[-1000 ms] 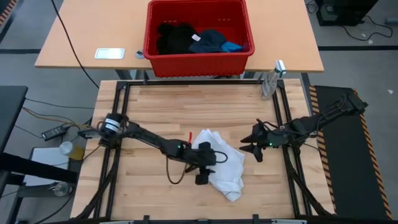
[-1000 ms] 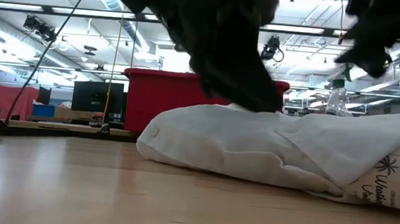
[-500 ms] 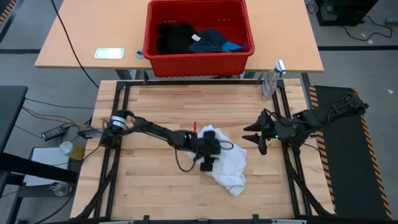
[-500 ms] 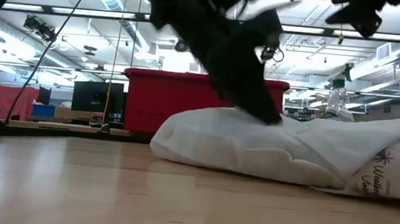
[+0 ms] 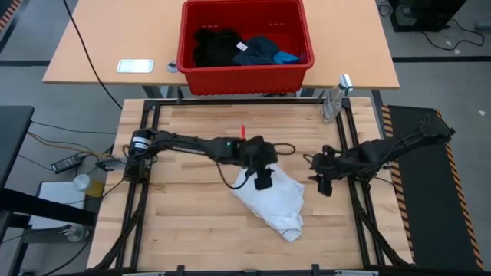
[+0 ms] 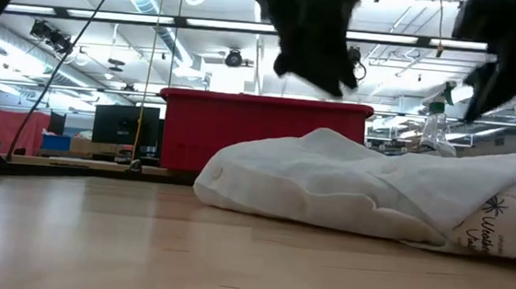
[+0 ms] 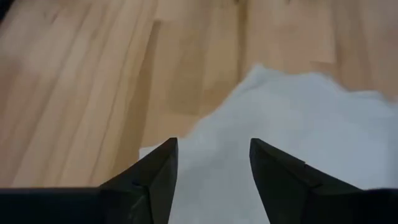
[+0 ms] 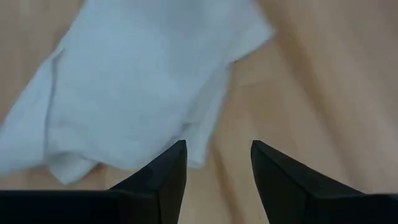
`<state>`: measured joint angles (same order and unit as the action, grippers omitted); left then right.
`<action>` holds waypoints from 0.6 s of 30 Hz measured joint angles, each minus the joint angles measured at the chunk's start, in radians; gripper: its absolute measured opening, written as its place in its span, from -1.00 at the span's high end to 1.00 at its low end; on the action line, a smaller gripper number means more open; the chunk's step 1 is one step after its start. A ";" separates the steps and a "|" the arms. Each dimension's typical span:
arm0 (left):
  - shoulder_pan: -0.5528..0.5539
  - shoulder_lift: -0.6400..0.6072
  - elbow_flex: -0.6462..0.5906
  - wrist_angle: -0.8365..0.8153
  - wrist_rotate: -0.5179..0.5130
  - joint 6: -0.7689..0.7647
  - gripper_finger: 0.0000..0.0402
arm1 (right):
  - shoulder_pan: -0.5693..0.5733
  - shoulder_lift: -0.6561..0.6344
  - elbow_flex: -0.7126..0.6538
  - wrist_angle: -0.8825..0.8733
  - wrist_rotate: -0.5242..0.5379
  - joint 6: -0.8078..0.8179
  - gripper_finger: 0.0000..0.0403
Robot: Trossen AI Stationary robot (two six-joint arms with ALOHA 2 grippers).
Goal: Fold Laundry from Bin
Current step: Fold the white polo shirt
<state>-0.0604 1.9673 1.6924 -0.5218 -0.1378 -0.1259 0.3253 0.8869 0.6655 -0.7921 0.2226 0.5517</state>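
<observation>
The pale wooden plank surface (image 5: 184, 222) carries the large crumpled white cloth garment (image 5: 275, 201) near its centre. My left jaws (image 5: 263, 178) hover open over its ten o'clock edge; my right jaws (image 5: 321, 182) wait open at three o'clock, empty.

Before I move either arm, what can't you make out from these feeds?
- White garment: the low view cuts off its right end, so the printed text there is incomplete.
- Bin: the black, navy and blue clothes overlap in the high view; anything beneath is hidden.
- Left gripper and right gripper: both open, but the low view crops them at its top edge.
</observation>
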 joint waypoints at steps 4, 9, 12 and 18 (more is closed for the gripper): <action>-0.054 -0.062 0.005 -0.092 -0.087 0.040 0.08 | -0.032 0.047 -0.112 0.128 -0.052 0.020 0.09; -0.128 -0.102 0.001 -0.168 -0.184 0.057 0.22 | -0.083 0.152 -0.163 0.287 -0.045 -0.081 0.11; -0.161 -0.154 -0.095 -0.147 -0.183 0.010 0.30 | -0.139 0.258 -0.160 0.334 -0.072 -0.126 0.11; -0.223 -0.373 -0.339 -0.040 -0.262 -0.217 0.38 | -0.192 0.417 -0.119 0.388 -0.100 -0.194 0.11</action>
<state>-0.2836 1.5940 1.3534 -0.5619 -0.4003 -0.3434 0.1329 1.3039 0.5467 -0.4036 0.1224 0.3580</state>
